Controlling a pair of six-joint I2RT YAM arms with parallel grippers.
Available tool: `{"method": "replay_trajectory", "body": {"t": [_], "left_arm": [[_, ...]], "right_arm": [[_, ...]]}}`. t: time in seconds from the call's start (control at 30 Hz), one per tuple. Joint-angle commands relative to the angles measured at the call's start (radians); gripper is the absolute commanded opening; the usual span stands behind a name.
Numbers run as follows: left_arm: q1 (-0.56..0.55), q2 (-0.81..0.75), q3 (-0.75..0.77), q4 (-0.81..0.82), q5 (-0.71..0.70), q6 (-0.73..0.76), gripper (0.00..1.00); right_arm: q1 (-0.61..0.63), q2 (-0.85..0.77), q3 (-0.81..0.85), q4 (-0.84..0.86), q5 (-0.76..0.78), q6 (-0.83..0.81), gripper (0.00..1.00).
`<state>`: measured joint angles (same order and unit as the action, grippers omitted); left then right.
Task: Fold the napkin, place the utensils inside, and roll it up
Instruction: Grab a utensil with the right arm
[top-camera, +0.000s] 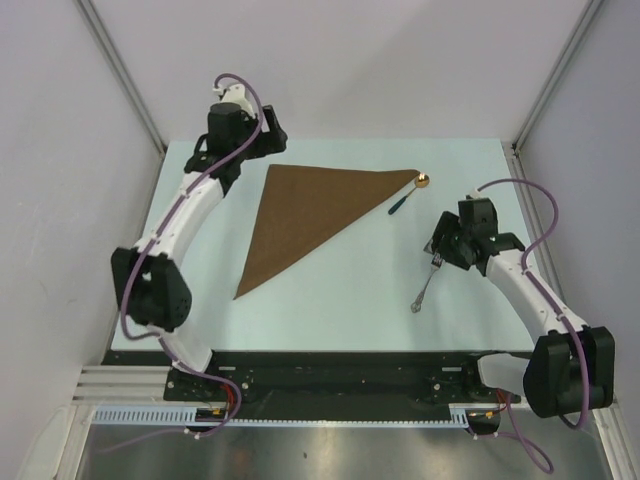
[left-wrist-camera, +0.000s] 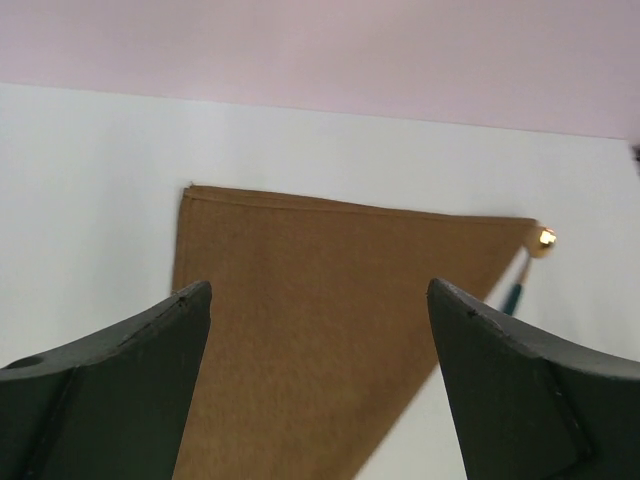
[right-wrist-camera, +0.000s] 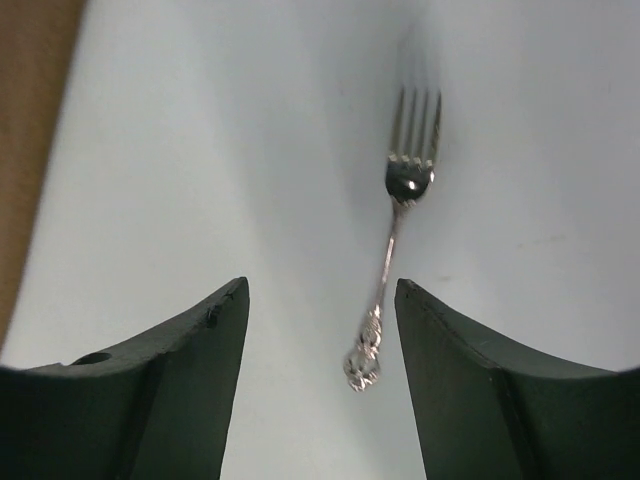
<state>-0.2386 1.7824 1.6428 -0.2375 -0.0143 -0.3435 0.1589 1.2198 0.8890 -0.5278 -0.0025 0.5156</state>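
Top external view shows me the plain brown cloth napkin lying as a flat triangle on the pale desk. The small dark-handled, gold-tipped utensil sits at its 2 o'clock corner, and the slim silver metal fork lies well apart toward 4 o'clock. On the wrist views I see the left jaws wide apart above the napkin near its 11 o'clock corner, holding nothing, and the right jaws also apart, flanking the fork's handle end.
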Motion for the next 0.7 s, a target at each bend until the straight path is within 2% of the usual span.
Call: {"method": "replay_trajectory", "body": {"t": [0.0, 0.1, 0.2, 0.37, 0.57, 0.67], "left_arm": [[0.004, -0.171, -0.080, -0.066, 0.056, 0.010, 0.93], [0.002, -0.222, -0.054, -0.241, 0.056, 0.072, 0.93], [0.002, -0.268, -0.101, -0.284, 0.042, 0.126, 0.93], [0.002, -0.353, -0.253, -0.223, 0.086, 0.152, 0.93], [0.002, -0.380, -0.265, -0.241, 0.073, 0.150, 0.93], [0.002, -0.405, -0.299, -0.217, 0.073, 0.147, 0.95]], "right_arm": [[0.001, -0.017, -0.070, -0.038, 0.016, 0.047, 0.64], [0.002, 0.021, -0.090, -0.009, -0.019, 0.060, 0.63], [0.002, 0.073, -0.091, 0.000, -0.011, 0.076, 0.61], [0.019, 0.136, -0.111, 0.052, -0.007, 0.130, 0.59], [0.045, 0.210, -0.120, 0.064, 0.071, 0.187, 0.57], [0.051, 0.233, -0.127, 0.077, 0.093, 0.207, 0.51]]}}
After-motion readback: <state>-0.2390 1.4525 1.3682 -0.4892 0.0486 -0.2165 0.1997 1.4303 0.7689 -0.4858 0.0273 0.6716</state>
